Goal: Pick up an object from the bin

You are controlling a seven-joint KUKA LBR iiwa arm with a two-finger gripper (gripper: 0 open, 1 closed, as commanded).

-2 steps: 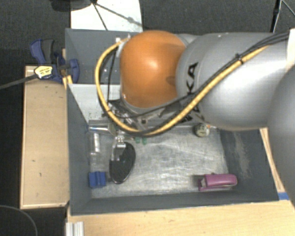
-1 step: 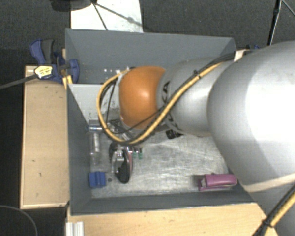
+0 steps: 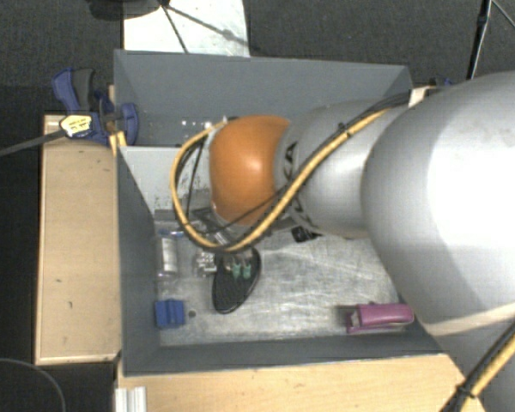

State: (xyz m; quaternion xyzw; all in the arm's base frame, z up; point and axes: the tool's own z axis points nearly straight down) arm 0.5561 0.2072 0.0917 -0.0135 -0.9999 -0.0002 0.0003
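Note:
My gripper (image 3: 208,263) shows as a bit of metal under the orange wrist cover, low over the left half of the bin floor. Right beside and below it lies a black oval thing (image 3: 230,290) with small green marks at its upper end; whether the two touch I cannot tell. A small blue block (image 3: 169,313) sits in the front left corner. A slim silvery piece (image 3: 167,256) stands near the left wall; whether it is loose or part of the gripper I cannot tell.
A purple, elongated thing (image 3: 378,316) lies along the front wall at the right. The arm and its orange cover, with a yellow cable looped round it, hide the back and right of the bin. Bare floor shows between the black oval thing and the purple one.

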